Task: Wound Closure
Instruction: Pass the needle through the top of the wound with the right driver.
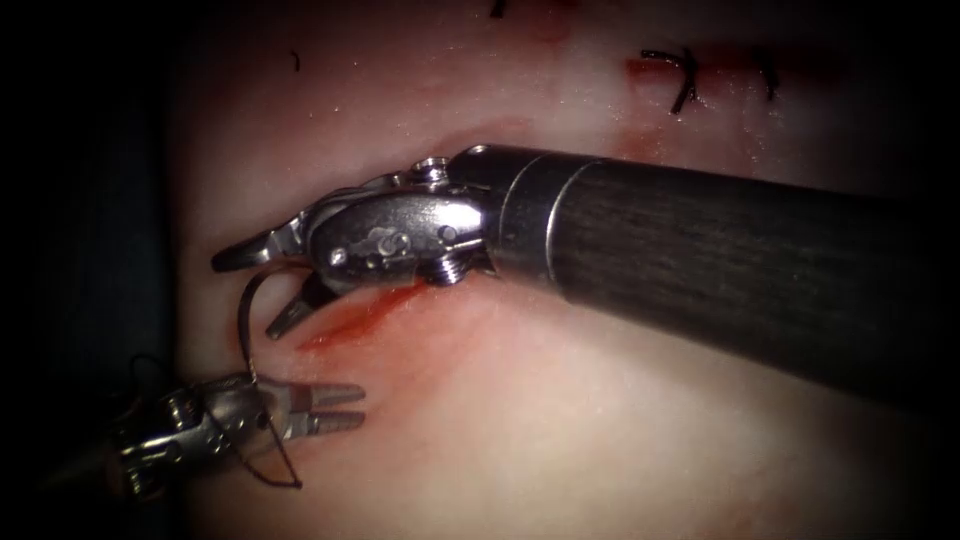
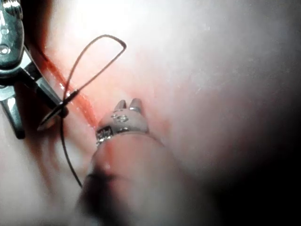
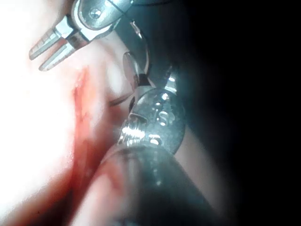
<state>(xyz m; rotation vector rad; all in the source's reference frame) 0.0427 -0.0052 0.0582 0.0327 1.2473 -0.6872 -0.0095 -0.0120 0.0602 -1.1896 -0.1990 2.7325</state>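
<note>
The tissue (image 1: 600,420) is soft and wet, and would likely tear if pinched hard; the right tool (image 1: 246,296) lies over the left end of the cut (image 1: 350,315), its jaws spread wide with nothing gripped between them; the left tool (image 1: 357,406) sits below that end, its jaws a little apart and empty.

A thin grey curve, which I take for the needle (image 1: 241,320), arcs from between the right jaws down to the left tool's wrist, just left of the cut; whether its point is in the tissue I cannot tell. It should be light, stiff and slick, apt to roll; best gripped on its body, well back from the point. The thread (image 1: 275,470) is limp and loops around the left tool, so it could snag.

The left wrist view shows the thread (image 2: 106,37) in a wide loop over the tissue; the right wrist view shows the gap between the left tool's (image 3: 47,49) jaws more plainly.
</note>
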